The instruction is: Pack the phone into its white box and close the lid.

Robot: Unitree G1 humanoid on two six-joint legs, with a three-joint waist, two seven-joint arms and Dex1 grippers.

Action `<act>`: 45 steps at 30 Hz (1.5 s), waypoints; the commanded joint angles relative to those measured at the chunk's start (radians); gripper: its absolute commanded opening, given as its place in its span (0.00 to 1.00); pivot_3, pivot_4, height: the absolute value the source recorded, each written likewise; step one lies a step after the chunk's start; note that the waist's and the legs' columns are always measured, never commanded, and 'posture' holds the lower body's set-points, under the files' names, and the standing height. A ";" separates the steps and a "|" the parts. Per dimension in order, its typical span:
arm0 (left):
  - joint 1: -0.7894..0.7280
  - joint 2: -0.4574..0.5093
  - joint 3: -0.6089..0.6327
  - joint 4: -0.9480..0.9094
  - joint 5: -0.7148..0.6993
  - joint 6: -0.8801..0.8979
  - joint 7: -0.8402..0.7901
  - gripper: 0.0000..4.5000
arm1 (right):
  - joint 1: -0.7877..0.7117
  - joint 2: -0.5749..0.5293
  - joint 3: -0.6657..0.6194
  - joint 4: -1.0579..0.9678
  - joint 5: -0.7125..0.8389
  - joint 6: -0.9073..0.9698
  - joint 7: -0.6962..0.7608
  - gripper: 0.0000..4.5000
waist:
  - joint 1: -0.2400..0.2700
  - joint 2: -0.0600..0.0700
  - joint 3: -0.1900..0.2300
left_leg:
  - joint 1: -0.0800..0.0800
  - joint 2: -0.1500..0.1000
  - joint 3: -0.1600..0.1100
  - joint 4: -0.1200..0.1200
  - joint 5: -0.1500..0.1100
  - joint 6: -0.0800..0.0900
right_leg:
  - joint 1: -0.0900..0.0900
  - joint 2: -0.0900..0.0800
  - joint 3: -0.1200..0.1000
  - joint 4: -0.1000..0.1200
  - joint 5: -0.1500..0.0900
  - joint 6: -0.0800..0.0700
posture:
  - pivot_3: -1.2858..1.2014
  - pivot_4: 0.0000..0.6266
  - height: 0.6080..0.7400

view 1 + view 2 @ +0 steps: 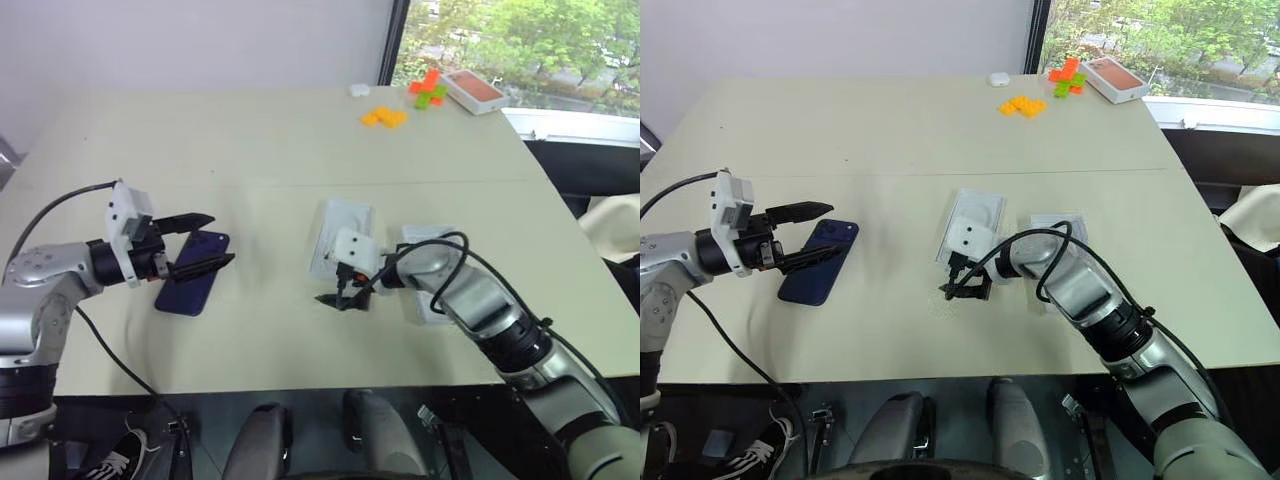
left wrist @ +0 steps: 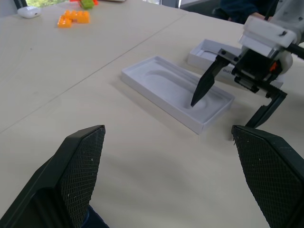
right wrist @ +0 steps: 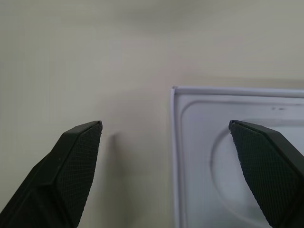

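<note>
The phone [image 1: 193, 275], dark navy and glossy, lies flat on the table at the left. My left gripper [image 1: 205, 243] hovers open over its far end, with its fingers apart from it. A shallow white box part with an oval recess lies mid-table. My right gripper [image 1: 340, 297] stands open at this part's near end, one finger over the recess [image 2: 171, 85] and the other over bare table. Another shallow white box part [image 1: 1060, 226] lies to the right of the first, mostly under my right arm. I cannot tell whether it is the white box or the lid.
At the far right corner stand an orange-topped white box [image 1: 472, 90], orange blocks [image 1: 384, 117], green and orange blocks [image 1: 428, 92] and a small white case [image 1: 359, 90]. The table's right edge runs close to my right arm.
</note>
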 commanded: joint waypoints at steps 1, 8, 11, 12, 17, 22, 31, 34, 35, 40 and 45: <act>0.011 0.022 0.031 -0.047 -0.006 -0.010 0.010 1.00 | 0.000 -0.021 -0.010 -0.017 -0.016 0.000 0.020 1.00 | 0.000 0.000 0.000 | 0.000 0.000 0.000 0.000 0.000 0.000 | 0.000 0.000 0.000 0.000 0.000 0.000 | 0.52 0.24 1.00; 0.012 0.019 0.023 -0.067 0.014 -0.031 0.033 1.00 | 0.017 -0.034 -0.015 -0.017 -0.031 -0.006 0.035 1.00 | 0.000 0.000 0.000 | 0.000 0.000 0.000 0.000 0.000 0.000 | 0.000 0.000 0.000 0.000 0.000 0.000 | 0.52 0.24 1.00; 0.004 0.018 0.017 -0.064 0.019 -0.038 0.039 1.00 | 0.022 -0.032 -0.020 -0.018 -0.030 -0.010 0.036 0.82 | -0.001 0.000 0.000 | 0.000 0.000 0.000 0.000 0.000 0.000 | 0.000 0.000 0.000 0.000 -0.001 -0.002 | 0.52 0.24 1.00; 0.001 0.017 0.015 -0.063 0.019 -0.039 0.041 1.00 | 0.024 -0.036 -0.020 -0.021 -0.032 -0.014 0.038 0.72 | -0.001 0.000 0.000 | 0.000 0.000 0.000 0.000 0.000 0.000 | 0.000 0.000 0.000 0.000 -0.001 -0.002 | 0.52 0.24 1.00; -0.005 0.009 0.007 -0.058 0.027 -0.048 0.050 1.00 | 0.027 -0.051 -0.019 -0.018 -0.063 -0.046 0.034 0.60 | 0.000 0.000 0.000 | 0.000 0.000 0.000 0.000 0.000 0.000 | 0.000 0.000 0.000 0.000 0.000 0.000 | 0.52 0.24 1.00; -0.011 0.003 -0.006 -0.053 0.042 -0.071 0.057 1.00 | 0.034 -0.056 -0.020 0.004 -0.080 -0.076 0.041 0.31 | 0.000 0.000 0.000 | 0.000 0.000 0.000 0.000 0.000 0.000 | 0.000 0.000 0.000 0.000 0.000 0.000 | 0.52 0.24 1.00; -0.021 -0.005 -0.011 -0.051 0.036 -0.064 0.060 1.00 | 0.027 -0.060 -0.051 0.001 -0.081 -0.103 0.066 0.31 | 0.000 0.000 0.000 | 0.001 0.000 0.000 0.000 0.000 0.000 | 0.001 0.000 0.000 0.000 0.000 0.000 | 0.52 0.24 1.00; -0.016 -0.004 -0.011 -0.048 0.039 -0.071 0.054 1.00 | 0.049 -0.099 -0.099 -0.049 -0.012 -0.147 0.147 0.31 | 0.003 0.000 0.000 | 0.000 0.000 0.000 0.000 0.000 0.000 | 0.001 0.000 0.000 0.000 0.000 0.000 | 0.52 0.24 1.00; -0.015 -0.004 -0.010 -0.047 0.039 -0.073 0.054 1.00 | 0.056 -0.108 -0.110 -0.062 0.006 -0.152 0.169 0.31 | 0.003 0.000 0.000 | 0.000 0.000 0.000 0.000 0.000 0.000 | 0.001 0.000 0.000 -0.001 0.000 0.000 | 0.52 0.24 1.00; -0.016 -0.008 -0.014 -0.033 0.049 -0.089 0.049 1.00 | 0.117 -0.179 -0.158 -0.113 0.067 -0.273 0.283 0.31 | 0.002 0.000 0.000 | 0.000 0.000 0.000 0.000 0.000 0.000 | 0.001 0.000 0.000 -0.001 0.000 0.000 | 0.52 0.24 1.00; -0.017 -0.005 -0.016 -0.024 0.051 -0.099 0.046 1.00 | 0.109 -0.160 -0.145 -0.053 0.017 -0.320 0.249 0.31 | -0.004 0.000 0.000 | 0.001 0.001 0.001 0.000 0.000 0.000 | 0.001 0.001 0.000 -0.001 -0.001 -0.001 | 0.52 0.24 1.00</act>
